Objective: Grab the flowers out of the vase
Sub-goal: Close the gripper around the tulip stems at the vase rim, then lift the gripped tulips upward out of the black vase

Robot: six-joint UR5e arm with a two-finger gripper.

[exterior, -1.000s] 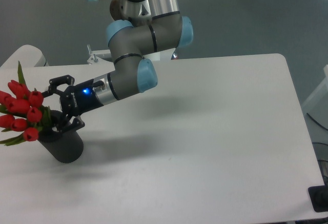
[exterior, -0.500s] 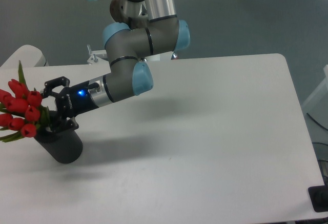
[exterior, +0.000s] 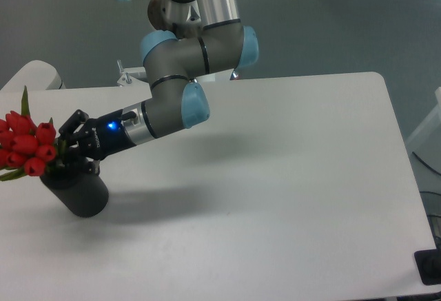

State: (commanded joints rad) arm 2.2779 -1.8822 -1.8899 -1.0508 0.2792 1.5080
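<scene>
The flowers (exterior: 26, 142), a bunch of red tulip buds with green stems and leaves, lean out to the left of the black cylindrical vase (exterior: 77, 192) at the table's left edge. The vase stands tilted to the left. My gripper (exterior: 63, 148) reaches in from the right, just above the vase's mouth. Its black fingers are drawn in around the stems below the buds. The stems inside the vase and between the fingers are hidden.
The white table (exterior: 275, 177) stretches away to the right. A white rounded object (exterior: 34, 74) and a small metal bracket (exterior: 127, 77) sit at the back left. A black item (exterior: 431, 266) is off the front right corner.
The gripper moved left onto the bunch and its fingers went from wide open to closed around the stems. The flowers and the vase top were pushed slightly left.
</scene>
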